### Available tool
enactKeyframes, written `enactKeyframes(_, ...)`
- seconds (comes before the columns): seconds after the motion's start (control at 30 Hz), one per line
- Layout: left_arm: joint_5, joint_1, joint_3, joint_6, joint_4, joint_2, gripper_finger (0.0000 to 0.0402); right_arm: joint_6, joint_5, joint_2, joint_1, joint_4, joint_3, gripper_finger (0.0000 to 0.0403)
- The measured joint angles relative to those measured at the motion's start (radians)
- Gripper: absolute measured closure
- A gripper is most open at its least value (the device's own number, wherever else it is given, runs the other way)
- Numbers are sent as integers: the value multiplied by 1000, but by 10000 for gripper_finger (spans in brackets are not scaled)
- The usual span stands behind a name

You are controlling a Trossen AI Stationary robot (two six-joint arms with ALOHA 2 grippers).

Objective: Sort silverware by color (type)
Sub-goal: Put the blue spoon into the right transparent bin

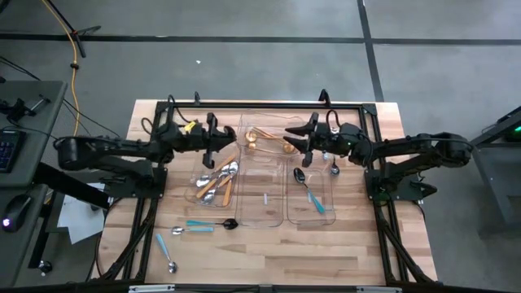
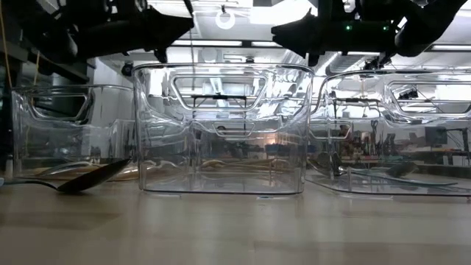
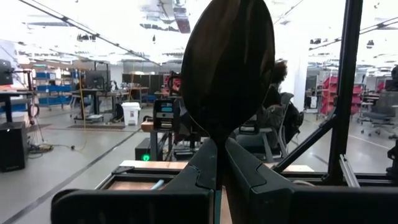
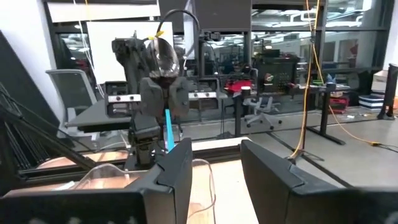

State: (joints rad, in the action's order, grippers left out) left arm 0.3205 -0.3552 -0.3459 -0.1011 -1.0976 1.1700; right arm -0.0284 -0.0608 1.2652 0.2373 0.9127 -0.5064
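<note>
My left gripper (image 1: 218, 143) hovers over the far end of the left clear tray (image 1: 195, 163), shut on a blue-handled spoon (image 4: 166, 118). The spoon's bowl (image 3: 230, 62) stands up above the fingers and looks dark against the light. Facing it over the far tray, my right gripper (image 4: 214, 163) is open with nothing between its fingers. Orange-handled spoons (image 1: 218, 185) lie in the left tray. Gold ones (image 1: 264, 138) lie in the far tray, behind the middle one (image 1: 260, 175). A dark teal-handled spoon (image 1: 309, 191) lies in the right tray. My left gripper pinches the spoon at its neck (image 3: 219, 148), just below the bowl, between its two fingers. The fingers come nearly level from the table's left and lie across the spoon. The spoon stands upright and clear of the trays, bowl up, with its blue handle (image 4: 168, 134) hanging below the fingers.
Loose on the wood near the front left lie a dark spoon with a teal handle (image 1: 213, 223) and two light-blue-handled spoons (image 1: 189, 231) (image 1: 165, 251). A black frame (image 1: 269, 106) runs round the table's far side. The wood in front of the right tray is bare.
</note>
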Motion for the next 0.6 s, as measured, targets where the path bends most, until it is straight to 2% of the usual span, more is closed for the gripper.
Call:
enactKeyframes(0.13,-3,20,-51,-1,-14,88,401,-1,0,41,-27,-13,-37,282)
enactKeyframes(0.3,-3,44,-109,33,-16,164,401,-10,-2,184,-57,-20,-133,282)
enactKeyframes(0.47,-3,50,-117,59,-16,179,401,-64,-100,257,-62,-30,-229,282)
enactKeyframes(0.6,-4,59,-117,61,-17,179,401,-65,-110,331,-75,-131,-311,282)
